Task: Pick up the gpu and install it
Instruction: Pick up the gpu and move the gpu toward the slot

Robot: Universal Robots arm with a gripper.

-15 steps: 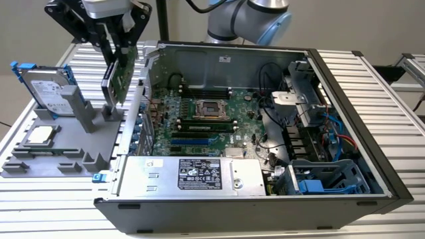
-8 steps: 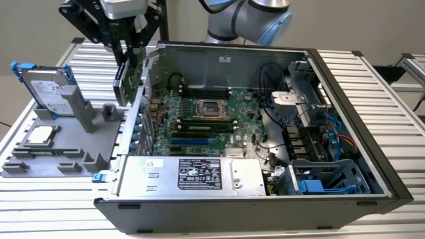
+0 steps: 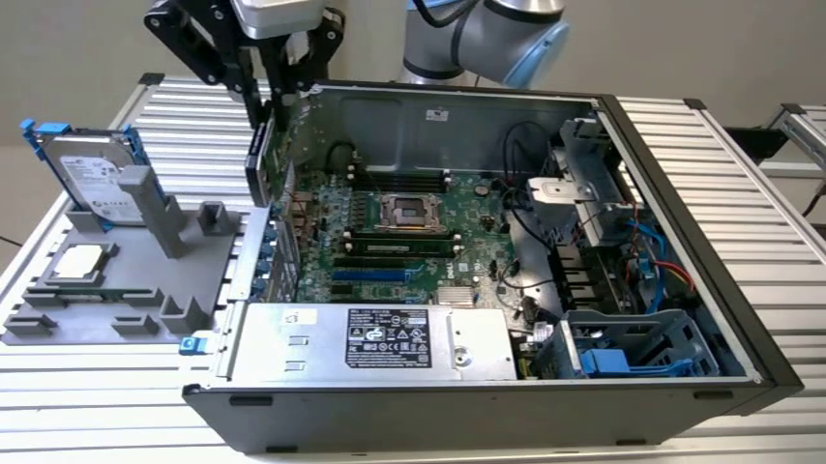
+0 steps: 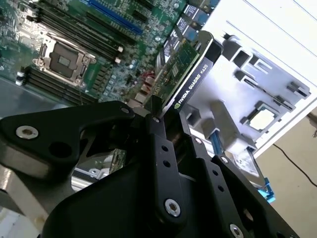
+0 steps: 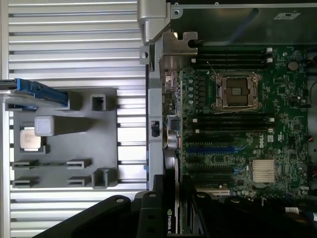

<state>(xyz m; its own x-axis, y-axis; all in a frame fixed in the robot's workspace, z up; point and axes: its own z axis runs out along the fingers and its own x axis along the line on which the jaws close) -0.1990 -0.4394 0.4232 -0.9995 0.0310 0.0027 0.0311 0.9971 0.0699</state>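
The gpu (image 3: 261, 155) hangs edge-on from my gripper (image 3: 267, 97), which is shut on its upper end. It is held upright over the open computer case's wall on the exterior view's left, above the motherboard (image 3: 387, 232). In the second wrist view the gpu (image 4: 185, 69) shows its green board on one face and a black edge on the other, reaching out from between the black fingers (image 4: 157, 144). In the first wrist view the gpu (image 5: 173, 220) is a thin dark strip in my gripper (image 5: 173, 198), lying along the case wall beside the blue expansion slots (image 5: 208, 149).
A grey fixture (image 3: 116, 290) on the slatted table at the exterior view's left holds a silver hard drive with blue tabs (image 3: 97, 174) and a square silver processor chip (image 3: 80, 261). Inside the case are a power supply (image 3: 374, 338), cables and a drive cage (image 3: 633, 348).
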